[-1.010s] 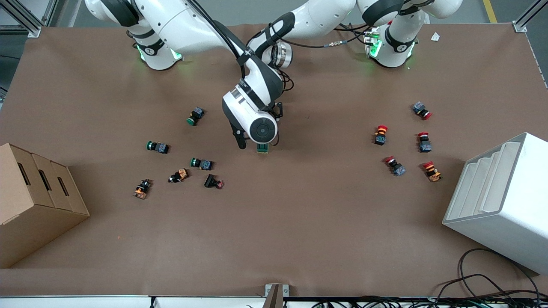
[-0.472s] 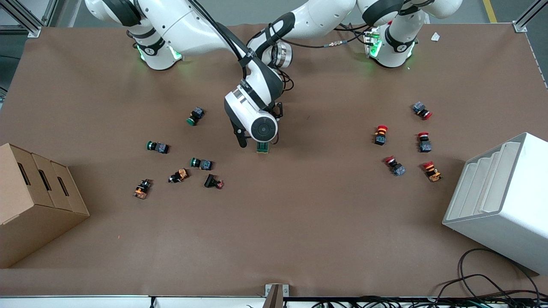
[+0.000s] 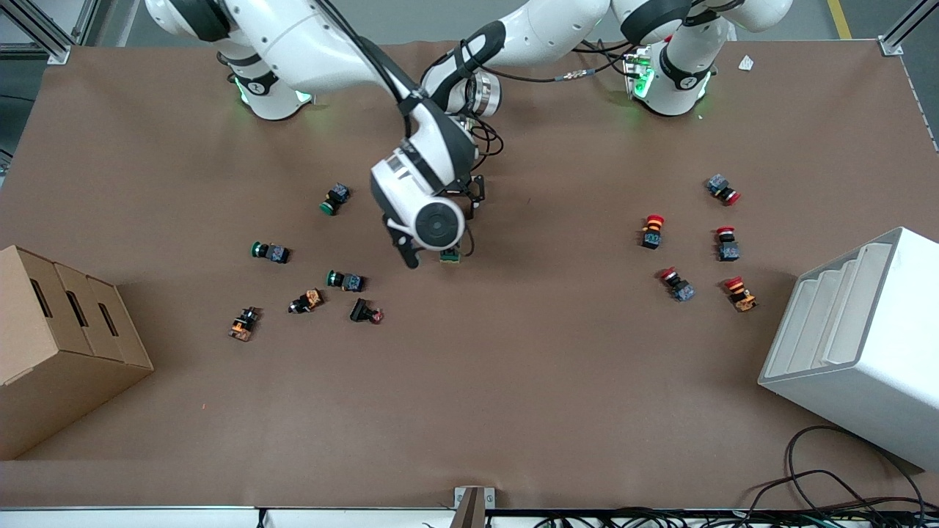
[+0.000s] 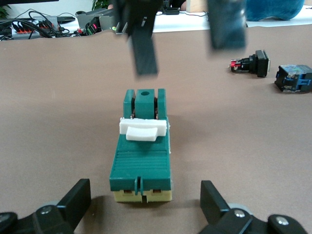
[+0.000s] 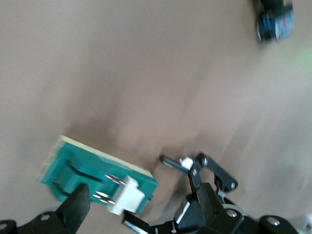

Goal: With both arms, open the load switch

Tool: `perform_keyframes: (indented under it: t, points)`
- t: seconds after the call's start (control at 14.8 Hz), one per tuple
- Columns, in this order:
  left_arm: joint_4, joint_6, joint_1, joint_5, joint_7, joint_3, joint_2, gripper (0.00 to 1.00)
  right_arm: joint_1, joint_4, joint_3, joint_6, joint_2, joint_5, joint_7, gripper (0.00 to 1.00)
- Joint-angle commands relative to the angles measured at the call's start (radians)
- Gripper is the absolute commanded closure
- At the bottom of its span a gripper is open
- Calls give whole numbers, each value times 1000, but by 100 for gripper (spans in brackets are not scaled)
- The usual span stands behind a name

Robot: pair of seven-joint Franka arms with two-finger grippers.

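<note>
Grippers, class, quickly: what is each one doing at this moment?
Left gripper: open, low at the load switch, fingers either side, not touching.
Right gripper: open, over the switch's lever end, holding nothing.

Matt green plastic load switch (image 4: pixel 142 156) with a ribbed top, a smooth white plastic lever (image 4: pixel 143 129) and bare metal pins beside the lever — it lies on matt brown paper-like table (image 3: pixel 513 381) covering. Near the switch, glossy white arm shells.

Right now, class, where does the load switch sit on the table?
The load switch lies flat mid-table, beneath both grippers, with the green push-buttons toward the right arm's end of the table.
</note>
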Motion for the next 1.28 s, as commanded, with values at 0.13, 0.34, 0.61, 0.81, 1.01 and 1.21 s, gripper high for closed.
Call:
perform_keyframes:
  t: [0.13,0.34,0.61,0.81,1.01,1.21]
  points:
    - [3,8,-2,-116,41,-2,-22,1,-190,-49,13,-60,-142,-83,-365,0]
    - [33,9,2,-276,144,-25,-100,1,-327,-102,16,-68,-235,-83,-679,0]
    - [125,9,28,-496,303,-28,-188,1,-456,-144,12,-77,-323,-91,-1027,0]
    - [156,11,97,-681,461,-30,-284,0,-542,-142,12,-82,-360,-135,-1245,0]
    - [226,11,192,-874,654,-28,-370,0,-623,-136,12,-82,-391,-160,-1463,0]
    - [332,8,301,-1047,858,-24,-408,0,-704,-133,13,-74,-414,-173,-1646,0]
